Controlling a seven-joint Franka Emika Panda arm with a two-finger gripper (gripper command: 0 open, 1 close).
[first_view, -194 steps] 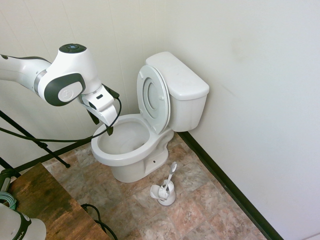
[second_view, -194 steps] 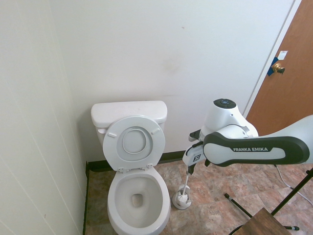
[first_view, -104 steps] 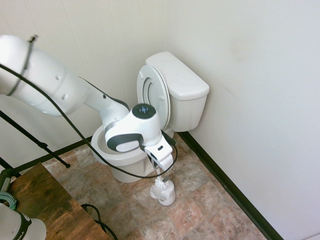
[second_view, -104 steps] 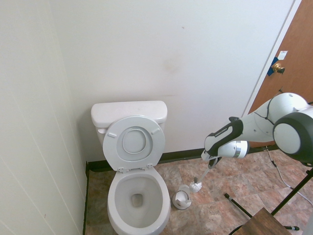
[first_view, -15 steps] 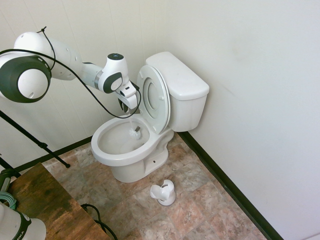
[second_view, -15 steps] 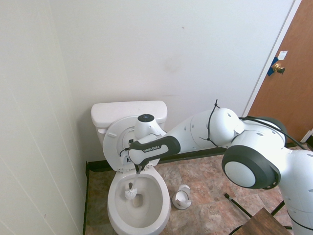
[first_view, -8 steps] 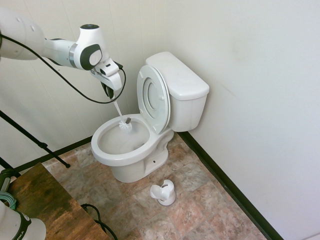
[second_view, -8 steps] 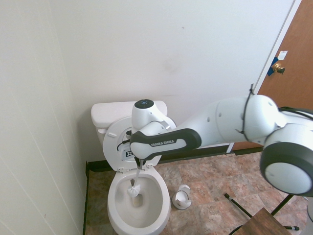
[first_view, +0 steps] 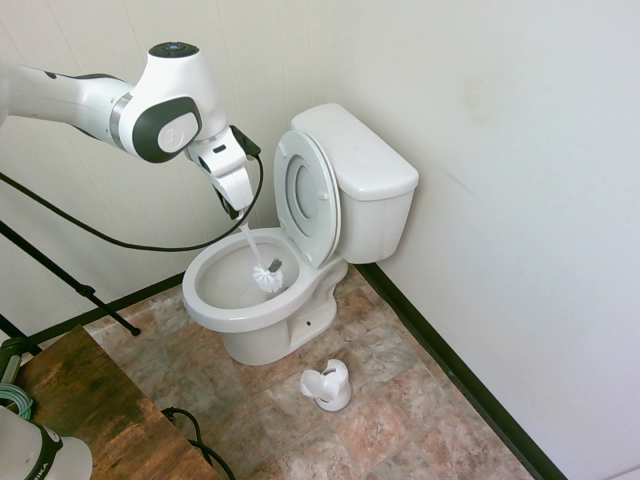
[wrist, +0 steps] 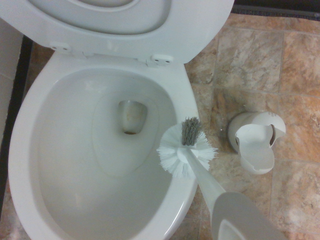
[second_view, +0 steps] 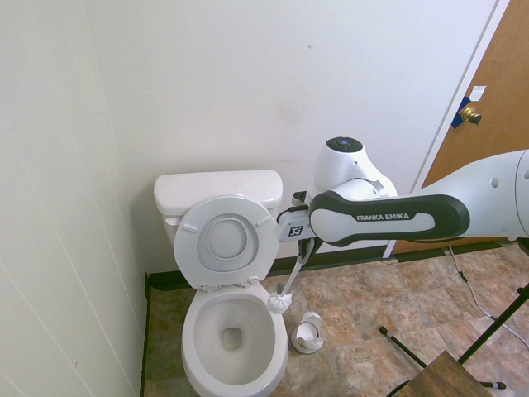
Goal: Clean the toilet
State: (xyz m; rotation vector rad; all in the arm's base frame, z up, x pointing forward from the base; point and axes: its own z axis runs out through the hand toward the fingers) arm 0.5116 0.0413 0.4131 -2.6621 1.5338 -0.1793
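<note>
Bathroom tiles in mottled brown cover the floor, and the toilet stands in the corner against the white walls, lid and seat raised against the tank. The gripper hangs above the bowl's rim, fingers pinched on the handle of the slim white brush. In the second exterior view the brush slants down toward 7 o'clock from the gripper, its head just over the rim at the bowl's 3 o'clock side. The empty brush holder sits on the floor, at about 3 o'clock from the bowl in the wrist view.

Risks, as I judge them: the wet head is close to the rim, so a sideways carry may drip on the tiles or clip the rim and twist the handle in the pinch. The holder is small and light; a tilted brush coming down off-centre could tip or push it.

Compared with a second ago, the arm has risen and swung away from the lid, and the brush head has moved across from the back of the bowl to its edge.
</note>
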